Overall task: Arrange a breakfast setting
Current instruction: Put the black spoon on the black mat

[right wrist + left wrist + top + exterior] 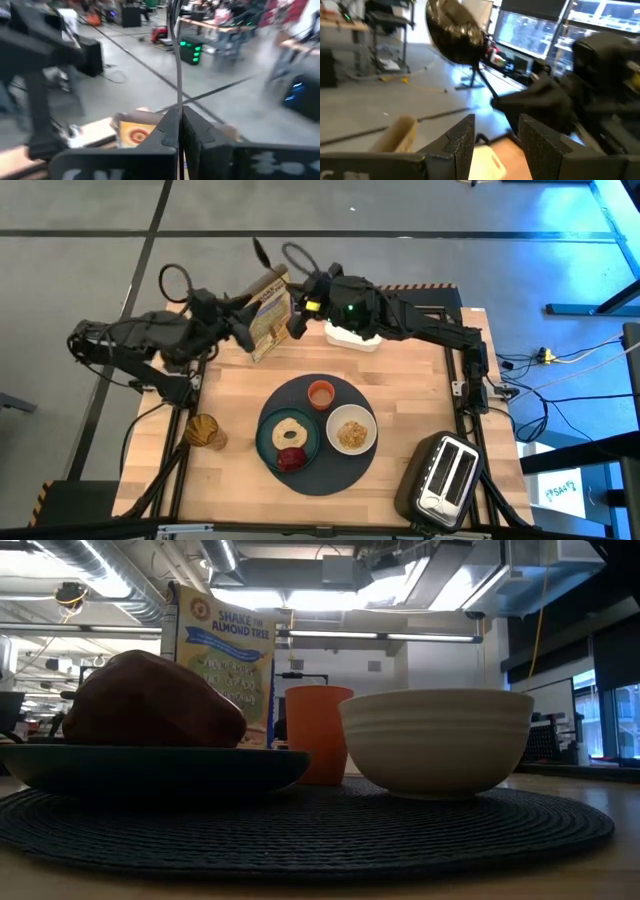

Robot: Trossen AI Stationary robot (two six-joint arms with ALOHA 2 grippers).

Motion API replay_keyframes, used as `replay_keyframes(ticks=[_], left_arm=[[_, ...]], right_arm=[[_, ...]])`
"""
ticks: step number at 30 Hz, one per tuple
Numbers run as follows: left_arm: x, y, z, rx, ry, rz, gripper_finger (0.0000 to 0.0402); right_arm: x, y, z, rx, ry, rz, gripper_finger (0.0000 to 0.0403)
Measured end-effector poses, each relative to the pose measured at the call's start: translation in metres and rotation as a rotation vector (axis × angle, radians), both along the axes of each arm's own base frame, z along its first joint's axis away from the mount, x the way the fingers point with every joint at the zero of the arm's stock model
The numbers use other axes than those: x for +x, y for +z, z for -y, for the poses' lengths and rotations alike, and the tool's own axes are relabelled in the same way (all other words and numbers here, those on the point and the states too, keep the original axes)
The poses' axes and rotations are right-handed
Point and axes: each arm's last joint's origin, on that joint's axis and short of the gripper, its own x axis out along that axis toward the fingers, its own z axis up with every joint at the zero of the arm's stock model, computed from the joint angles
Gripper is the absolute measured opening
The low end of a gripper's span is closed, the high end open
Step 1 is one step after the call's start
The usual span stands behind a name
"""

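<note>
A cereal box [268, 312] stands near the table's far edge; it also shows in the low view [222, 660]. My left gripper [243, 330] is open at its left side. My right gripper [298, 315] is shut on the spoon. On the dark-grey mat [340, 476] sit a teal plate [266, 442] with ring-shaped bread [293, 430] and dark red fruit [291, 459], an orange cup [320, 394] and a white bowl [351, 430] of cereal. The spoon is in my right gripper. My left gripper's fingers [462, 145] are apart, with nothing between them. My right gripper's fingers [167, 132] are closed on the spoon's handle, coming from the table's right side. The fingers hide the place of contact. The box stands upright.
A silver toaster [445, 475] stands at the near right corner. An amber glass [205, 430] stands left of the mat. A white object [352, 336] lies under my right arm near the far edge.
</note>
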Motion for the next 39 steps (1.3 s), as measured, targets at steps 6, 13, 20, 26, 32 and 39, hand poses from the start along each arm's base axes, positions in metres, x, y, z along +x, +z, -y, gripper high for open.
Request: replay_keyframes(ticks=[6,13,20,26,32,39], left_arm=[[0.024,0.002,-0.017,0.088,0.090,-0.034,0.0147],[0.031,0.002,-0.025,0.109,0.049,-0.041,0.0147],[0.016,0.013,-0.028,0.098,0.094,0.038,0.0147],[0.020,0.014,-0.030,0.070,0.146,0.103,0.0147],[0.021,0.013,-0.041,0.032,0.187,0.153,0.0147],[0.023,0.013,-0.042,-0.019,0.116,0.216,0.0147]], right_arm=[[0.003,-0.006,-0.013,-0.186,-0.145,-0.133,0.0000],[0.000,-0.009,-0.019,-0.320,-0.226,-0.275,0.0000],[-0.003,-0.018,-0.024,-0.395,-0.226,-0.434,0.0000],[-0.003,-0.016,-0.033,-0.516,-0.241,-0.508,0.0000],[0.004,-0.023,-0.040,-0.669,-0.271,-0.659,0.0000],[0.011,-0.033,-0.039,-0.795,-0.326,-0.840,0.0000]])
